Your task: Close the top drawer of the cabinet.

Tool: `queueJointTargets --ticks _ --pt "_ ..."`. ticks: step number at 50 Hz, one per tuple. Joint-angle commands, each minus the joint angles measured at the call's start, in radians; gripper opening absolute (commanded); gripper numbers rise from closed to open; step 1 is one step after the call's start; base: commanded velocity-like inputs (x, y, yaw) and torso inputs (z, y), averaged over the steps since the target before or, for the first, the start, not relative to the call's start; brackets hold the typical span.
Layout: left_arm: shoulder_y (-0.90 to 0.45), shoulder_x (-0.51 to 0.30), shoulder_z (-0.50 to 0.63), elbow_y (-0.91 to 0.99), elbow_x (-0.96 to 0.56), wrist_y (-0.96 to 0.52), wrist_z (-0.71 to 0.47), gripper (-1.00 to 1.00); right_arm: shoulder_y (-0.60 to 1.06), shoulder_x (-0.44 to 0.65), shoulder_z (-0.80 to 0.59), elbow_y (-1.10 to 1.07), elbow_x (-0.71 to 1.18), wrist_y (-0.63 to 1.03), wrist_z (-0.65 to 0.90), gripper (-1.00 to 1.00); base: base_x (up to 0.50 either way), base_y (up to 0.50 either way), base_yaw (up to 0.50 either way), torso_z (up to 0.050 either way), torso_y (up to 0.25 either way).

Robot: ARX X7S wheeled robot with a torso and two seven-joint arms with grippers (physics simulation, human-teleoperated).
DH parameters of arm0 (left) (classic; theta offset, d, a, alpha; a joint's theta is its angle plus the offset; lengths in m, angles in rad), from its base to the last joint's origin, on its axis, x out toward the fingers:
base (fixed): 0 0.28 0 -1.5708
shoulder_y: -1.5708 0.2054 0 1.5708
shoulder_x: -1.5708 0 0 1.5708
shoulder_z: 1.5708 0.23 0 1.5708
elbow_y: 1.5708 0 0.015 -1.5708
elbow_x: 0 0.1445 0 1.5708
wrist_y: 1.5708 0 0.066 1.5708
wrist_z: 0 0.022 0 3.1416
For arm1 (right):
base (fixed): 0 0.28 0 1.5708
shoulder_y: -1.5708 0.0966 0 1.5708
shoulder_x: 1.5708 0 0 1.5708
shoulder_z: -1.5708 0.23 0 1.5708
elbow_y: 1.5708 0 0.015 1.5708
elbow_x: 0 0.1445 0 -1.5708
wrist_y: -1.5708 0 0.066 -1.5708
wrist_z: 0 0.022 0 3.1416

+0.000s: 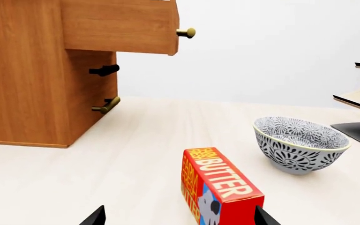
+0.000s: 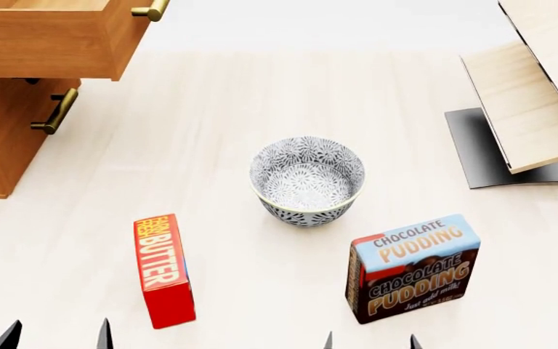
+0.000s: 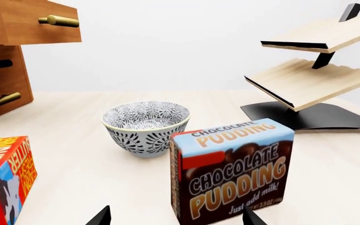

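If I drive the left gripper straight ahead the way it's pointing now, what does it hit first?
Most likely the butter box, which stands right ahead of the left gripper, between its open fingertips. The top drawer sits farther off, up and to one side, so it is not in that line.

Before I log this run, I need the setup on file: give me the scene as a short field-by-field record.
top drawer: pulled out, overhanging the cabinet front
lower drawer handle: brass, front flush
bowl: patterned, upright, mid-table
butter box: ahead of left gripper
pudding box: ahead of right gripper
tiered shelf: right side
grippers: both open, holding nothing
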Motion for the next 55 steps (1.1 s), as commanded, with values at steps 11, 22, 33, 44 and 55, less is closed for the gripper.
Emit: queueJointTargets --ticks 11,22,33,44,55 --pt "0.001 -0.015 0.022 0.01 -0.005 0.002 -0.02 1.0 0.002 0.015 -0.015 0.0 0.02 -0.005 0.014 1.0 0.0 0.0 0.0 0.0 0.0" --pt "-0.003 -0.023 0.029 0.004 -0.02 0.0 -0.02 1.0 0.005 0.02 -0.025 0.001 0.023 0.003 0.025 1.0 0.0 -0.08 0.0 0.0 0.0" --pt "-0.006 -0.03 0.033 0.007 -0.034 -0.008 -0.025 1.0 0.007 0.026 -0.034 -0.002 0.028 0.001 0.033 1.0 0.0 -0.3 0.0 0.0 0.0" --pt "-0.005 -0.034 0.041 0.004 -0.036 0.001 -0.033 1.0 0.007 0.03 -0.038 0.002 0.033 -0.008 0.042 1.0 0.0 -0.3 0.0 0.0 0.0" --pt "-0.011 -0.04 0.053 -0.005 -0.036 -0.006 -0.038 1.0 0.01 0.036 -0.046 0.005 0.038 -0.002 0.05 1.0 0.0 -0.02 0.0 0.0 0.0"
